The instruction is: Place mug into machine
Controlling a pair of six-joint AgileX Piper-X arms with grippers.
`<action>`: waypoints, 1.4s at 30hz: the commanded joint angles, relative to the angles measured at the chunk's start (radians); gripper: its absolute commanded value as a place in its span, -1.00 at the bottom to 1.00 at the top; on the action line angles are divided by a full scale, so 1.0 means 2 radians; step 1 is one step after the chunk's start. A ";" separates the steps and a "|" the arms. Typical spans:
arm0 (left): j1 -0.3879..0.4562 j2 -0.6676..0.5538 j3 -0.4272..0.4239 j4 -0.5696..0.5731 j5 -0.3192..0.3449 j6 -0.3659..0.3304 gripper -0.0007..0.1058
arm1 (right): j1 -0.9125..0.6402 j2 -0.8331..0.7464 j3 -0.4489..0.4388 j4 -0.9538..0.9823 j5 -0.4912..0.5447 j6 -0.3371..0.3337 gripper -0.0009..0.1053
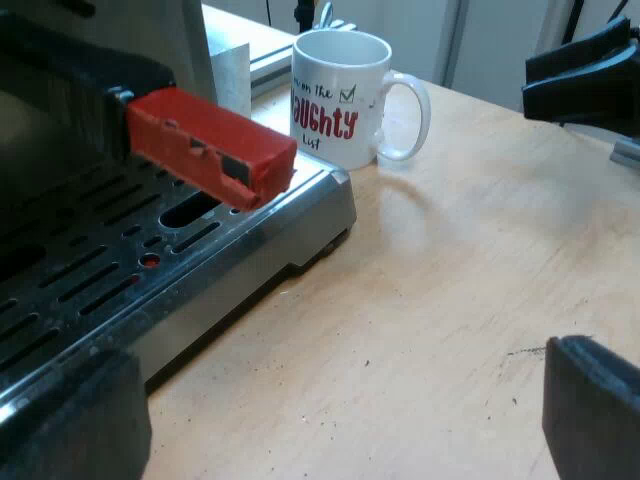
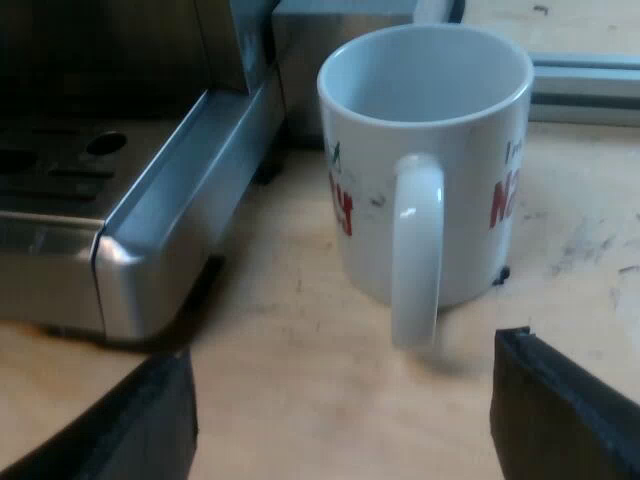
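White mug (image 2: 450, 200) on table (image 2: 280, 400) beside machine (image 2: 180, 200), lettering (image 2: 342, 205) half-hidden | left tool (image 1: 335, 400), right tool (image 2: 345, 360) agape, empty

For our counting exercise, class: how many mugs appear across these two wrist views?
1. The white mug stands upright on the wooden table beside the espresso machine, handle facing the right gripper. Others may be hidden.

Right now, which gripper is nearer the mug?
The right gripper: its open jaws face the mug; the left gripper is by the drip tray.
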 commanded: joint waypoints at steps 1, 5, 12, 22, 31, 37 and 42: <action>-0.002 0.000 -0.003 -0.014 0.005 0.002 0.54 | 0.001 0.012 0.031 -0.067 0.012 -0.004 0.22; -0.002 0.000 -0.003 -0.014 0.005 0.002 0.54 | 0.001 0.058 0.039 -0.118 0.023 -0.004 0.22; -0.002 0.000 -0.003 -0.014 0.005 0.002 0.54 | 0.001 0.182 0.039 -0.212 0.023 -0.004 0.22; -0.002 0.000 -0.003 -0.014 0.005 0.002 0.54 | 0.001 0.373 0.019 -0.357 0.016 -0.003 0.22; -0.002 0.000 -0.003 -0.014 0.005 0.002 0.54 | 0.001 0.506 -0.051 -0.399 0.016 -0.003 0.22; -0.002 0.000 -0.003 -0.014 0.005 0.002 0.54 | 0.001 0.553 -0.083 -0.399 0.016 -0.003 0.15; -0.002 0.000 -0.003 -0.014 0.005 0.002 0.54 | 0.001 0.571 -0.103 -0.399 0.017 -0.003 0.07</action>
